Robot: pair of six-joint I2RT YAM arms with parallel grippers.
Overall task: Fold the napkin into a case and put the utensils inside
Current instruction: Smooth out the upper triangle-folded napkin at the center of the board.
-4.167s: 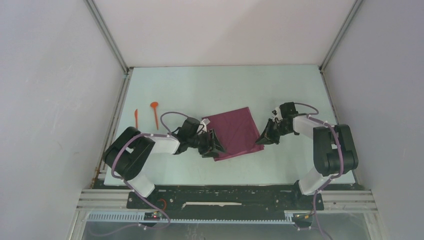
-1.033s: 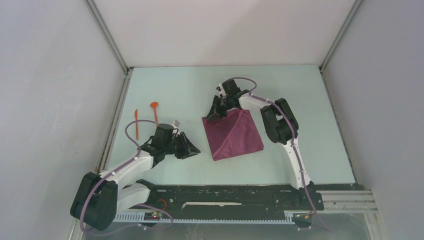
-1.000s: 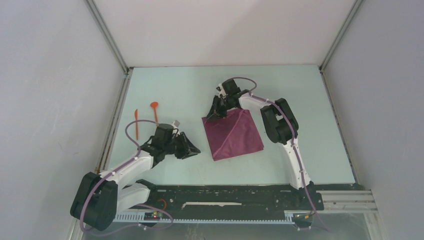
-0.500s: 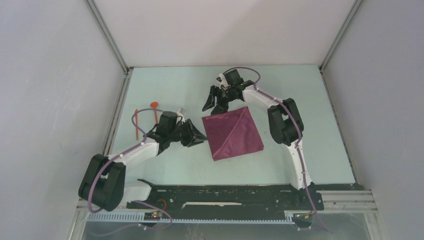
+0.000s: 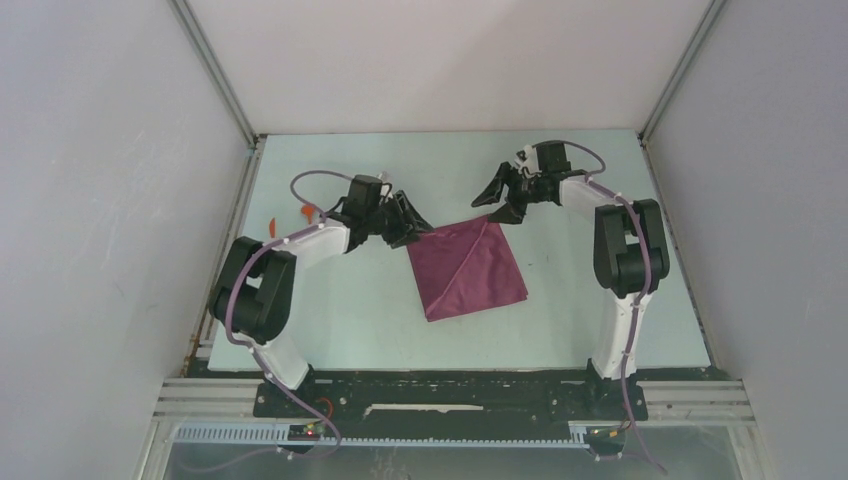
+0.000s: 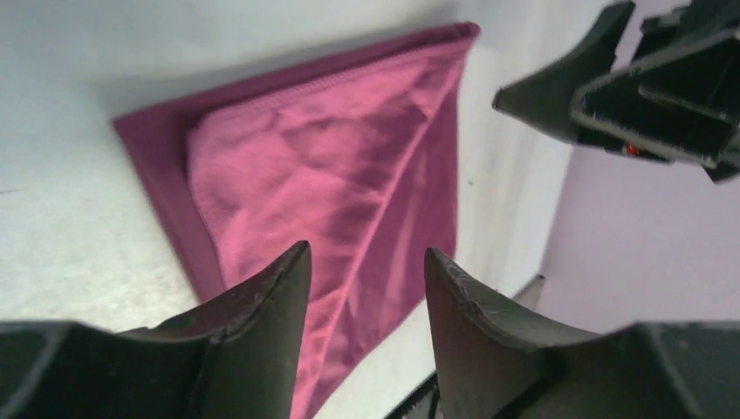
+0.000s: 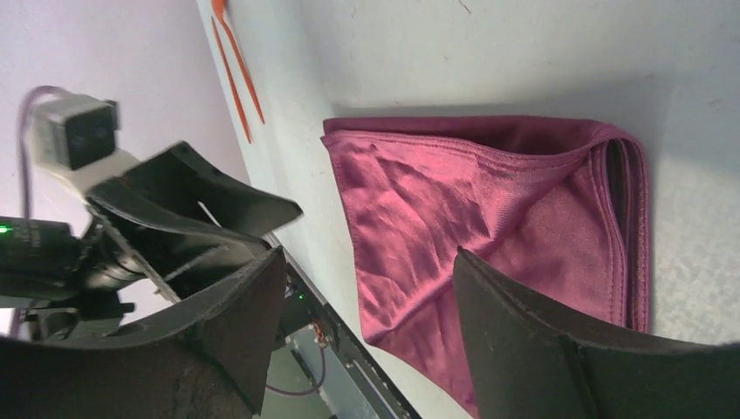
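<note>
The maroon napkin (image 5: 466, 270) lies folded on the table with a diagonal crease; its stacked layers show along one edge in the right wrist view (image 7: 489, 209). My left gripper (image 5: 420, 228) hovers open at its far-left corner, nothing between the fingers (image 6: 366, 255). My right gripper (image 5: 492, 207) hovers open just beyond the far-right corner, also holding nothing (image 7: 366, 255). The orange utensils (image 7: 234, 70) lie at the far left; in the top view only small orange bits (image 5: 272, 222) show beside the left arm.
The left arm's forearm (image 5: 320, 235) stretches over the utensils' spot. White enclosure walls (image 5: 120, 200) and metal frame rails (image 5: 225, 240) bound the table on both sides and at the back. In the left wrist view the right gripper (image 6: 637, 87) sits across the napkin.
The right gripper opened, left the napkin's far-left corner and swung right to the far-right corner. The left arm swept from the near left up to the far-left corner, its jaws widening.
</note>
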